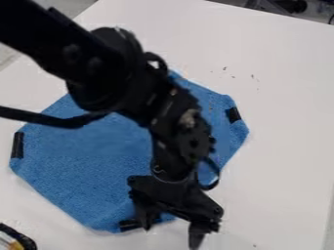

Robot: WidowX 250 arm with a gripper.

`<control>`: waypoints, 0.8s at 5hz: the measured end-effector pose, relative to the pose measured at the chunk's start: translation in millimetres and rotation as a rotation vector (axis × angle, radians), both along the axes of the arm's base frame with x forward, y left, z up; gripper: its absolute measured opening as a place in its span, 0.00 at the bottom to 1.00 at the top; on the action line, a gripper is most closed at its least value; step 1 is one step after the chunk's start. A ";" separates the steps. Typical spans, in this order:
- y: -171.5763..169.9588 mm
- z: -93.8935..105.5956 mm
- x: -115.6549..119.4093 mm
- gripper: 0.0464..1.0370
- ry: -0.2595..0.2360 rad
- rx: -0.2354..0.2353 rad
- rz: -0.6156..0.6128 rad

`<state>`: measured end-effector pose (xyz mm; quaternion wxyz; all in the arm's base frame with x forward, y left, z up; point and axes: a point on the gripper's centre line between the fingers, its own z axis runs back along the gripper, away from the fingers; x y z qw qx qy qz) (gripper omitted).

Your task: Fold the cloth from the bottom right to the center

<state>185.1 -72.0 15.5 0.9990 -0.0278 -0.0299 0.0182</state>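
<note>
A: How to read the cloth [91,156] now?

B: As spread on the table [287,97], mostly flat, with a large part under the arm [104,68]. Cannot tell the lie of the hidden part.

A: And the gripper [171,238]?

B: Released, holding nothing, with both fingers [147,217] well apart: one above the cloth, near the bottom patch [129,225], and the other beyond the edge, over the table.

A: Close at once, then?

B: Better not. First, set the gripper across the lower right edge, with one finger on each side of the fabric. Then go down softly, almost to the table, and pinch only a small fold. Do not press hard, for fear of pushing the cloth away.

A: And after the pinch?

B: Lift a little, just enough to free the edge. Next, carry towards the center in a low, slow curve, without dragging the whole cloth along. Lay down gently, let go, and rise straight up, so as not to pull the fold open again.
</note>
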 end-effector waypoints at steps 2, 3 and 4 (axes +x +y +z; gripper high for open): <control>17.6 -8.2 11.7 0.96 -0.048 0.012 -0.037; 18.7 -9.0 13.6 0.96 -0.043 0.022 -0.050; 20.4 -7.7 13.9 0.96 -0.029 0.036 -0.044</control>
